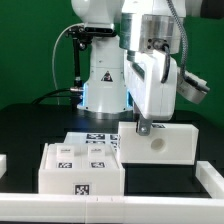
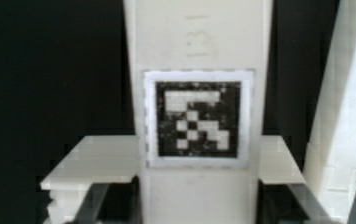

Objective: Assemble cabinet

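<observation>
My gripper (image 1: pixel 143 126) comes down from above and is shut on a long white cabinet piece (image 1: pixel 165 145) that is held on edge above the black table, with a round hole in its near face. In the wrist view this piece (image 2: pixel 193 50) runs straight out from between my dark fingers (image 2: pixel 107 203), and a square marker tag (image 2: pixel 201 115) is on its narrow top face. A second, box-shaped cabinet piece (image 1: pixel 80 170) with several tags sits beside it, toward the exterior view's left.
The marker board (image 1: pixel 98 137) lies flat behind the box-shaped piece. A white rail (image 1: pixel 110 207) runs along the table's front, with white ends at both sides (image 1: pixel 210 180). The arm's base (image 1: pixel 105 85) stands at the back.
</observation>
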Robot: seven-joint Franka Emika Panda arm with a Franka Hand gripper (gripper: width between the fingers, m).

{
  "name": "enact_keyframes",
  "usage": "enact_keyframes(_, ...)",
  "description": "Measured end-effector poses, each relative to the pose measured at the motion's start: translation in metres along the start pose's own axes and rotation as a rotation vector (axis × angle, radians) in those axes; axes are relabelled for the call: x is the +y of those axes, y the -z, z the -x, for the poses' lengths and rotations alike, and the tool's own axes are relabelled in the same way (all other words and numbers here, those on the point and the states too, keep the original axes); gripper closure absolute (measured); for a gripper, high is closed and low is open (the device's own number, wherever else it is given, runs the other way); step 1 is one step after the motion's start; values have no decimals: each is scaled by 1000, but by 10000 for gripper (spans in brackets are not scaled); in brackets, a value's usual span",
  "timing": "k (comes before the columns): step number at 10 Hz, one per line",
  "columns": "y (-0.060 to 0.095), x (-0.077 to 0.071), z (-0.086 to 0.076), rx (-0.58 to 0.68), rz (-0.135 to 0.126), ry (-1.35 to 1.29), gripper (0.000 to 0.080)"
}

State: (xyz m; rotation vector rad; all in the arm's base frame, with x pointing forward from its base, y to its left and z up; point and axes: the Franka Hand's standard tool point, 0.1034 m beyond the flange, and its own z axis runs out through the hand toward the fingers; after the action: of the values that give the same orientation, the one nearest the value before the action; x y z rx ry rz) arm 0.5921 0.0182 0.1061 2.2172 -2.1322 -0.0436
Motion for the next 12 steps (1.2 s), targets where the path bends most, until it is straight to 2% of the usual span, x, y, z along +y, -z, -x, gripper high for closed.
enact_keyframes(2, -1, 1, 0, 0, 2, 0, 509)
enact_keyframes(4, -17, 20, 13, 13, 4, -72, 510)
enact_keyframes(6, -26, 33, 20, 22, -19, -101, 510)
enact_keyframes(8, -32, 37, 21, 28, -42, -118, 510)
enact_keyframes(9, -35, 37, 17, 36, -31, -116, 510)
enact_keyframes(11, -37, 36, 17, 39, -29, -114, 510)
enact_keyframes(12, -37, 36, 17, 39, -28, -113, 445)
